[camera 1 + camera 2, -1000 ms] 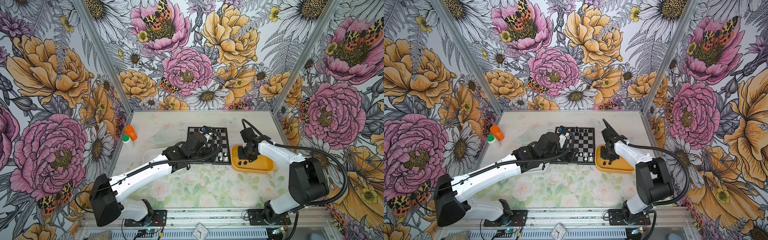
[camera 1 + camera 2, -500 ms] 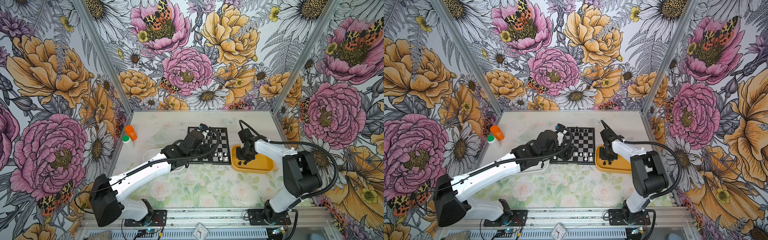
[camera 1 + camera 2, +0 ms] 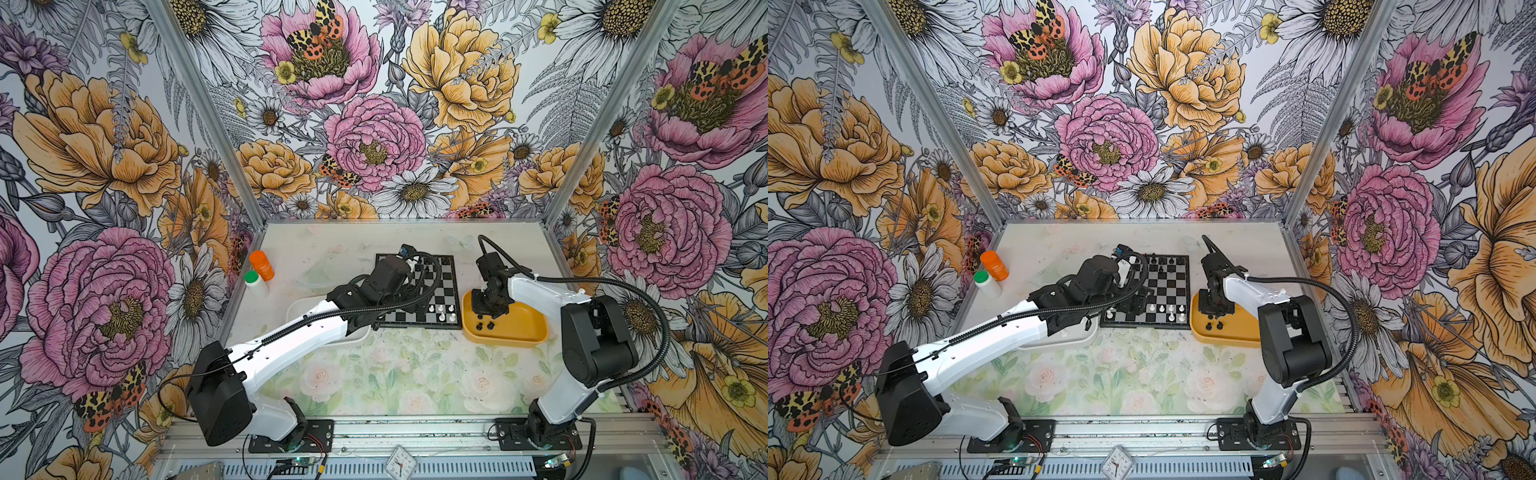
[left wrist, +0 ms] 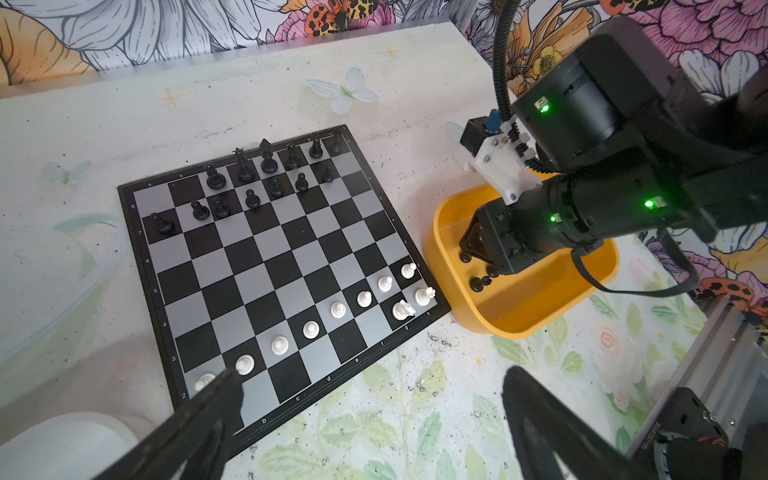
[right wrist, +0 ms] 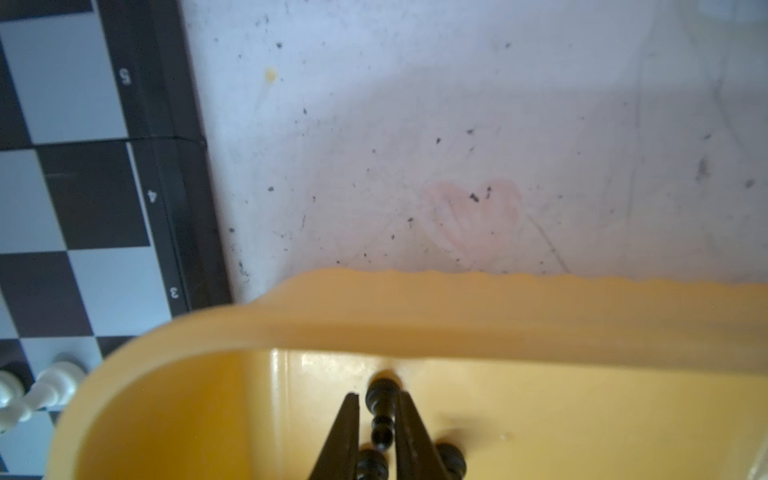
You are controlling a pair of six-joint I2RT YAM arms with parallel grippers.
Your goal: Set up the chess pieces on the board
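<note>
the board [image 4: 266, 266] shows a check pattern of black and silvery-grey squares, with a black rim. the white pieces [image 4: 311, 329] are plain white and the black pieces [image 4: 268, 160] plain black. the tray [image 3: 523, 332] is yellow. the table [image 3: 395, 374] is pale, with faint pink roses and green leaves. the walls [image 3: 374, 141] carry printed pink and orange flowers with grey-white leaves.

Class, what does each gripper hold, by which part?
Left gripper: nothing. Right gripper flanks tiny black plastic chessman at its slim middle; grip cannot be told.
</note>
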